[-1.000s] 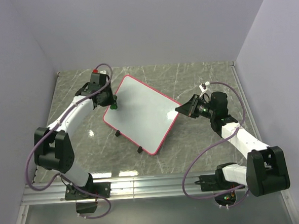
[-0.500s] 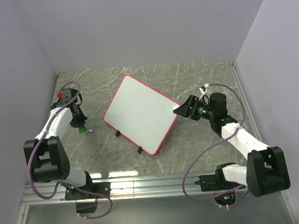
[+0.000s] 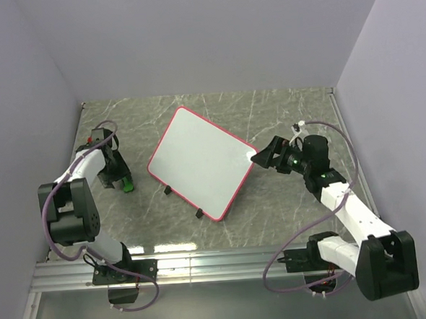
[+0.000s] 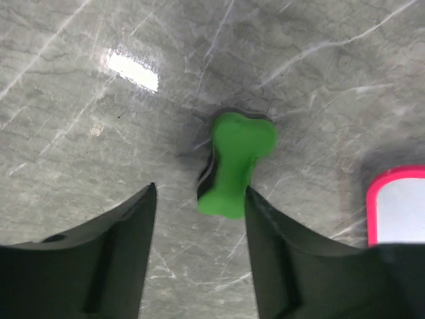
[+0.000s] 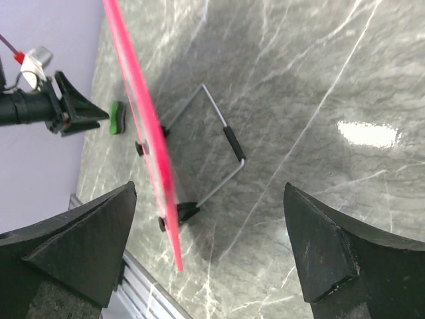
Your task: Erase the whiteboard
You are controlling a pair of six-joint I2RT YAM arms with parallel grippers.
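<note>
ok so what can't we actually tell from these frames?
- Whiteboard face: looks clean in the top view, but faint marks would be too small to see. Right wrist sees it edge-on; left wrist shows only a corner, cut off by the frame.
- Left gripper and green eraser: open around its near end, but contact is unclear in left wrist and too small in the top view.
- Right gripper: open by the board's edge, contact unclear.

Table top (image 3: 288,213): grey stone-look surface with pale veins. Plain lilac walls (image 3: 205,37) close it in at the back and both sides, one on the outer side of the left gripper (image 3: 120,178) and one past the right gripper (image 3: 265,155). An aluminium rail (image 3: 219,264) runs along the near edge. A glare patch (image 4: 133,70) sits ahead-left of the left gripper; a second glare patch (image 5: 367,133) sits ahead-right of the right gripper.
</note>
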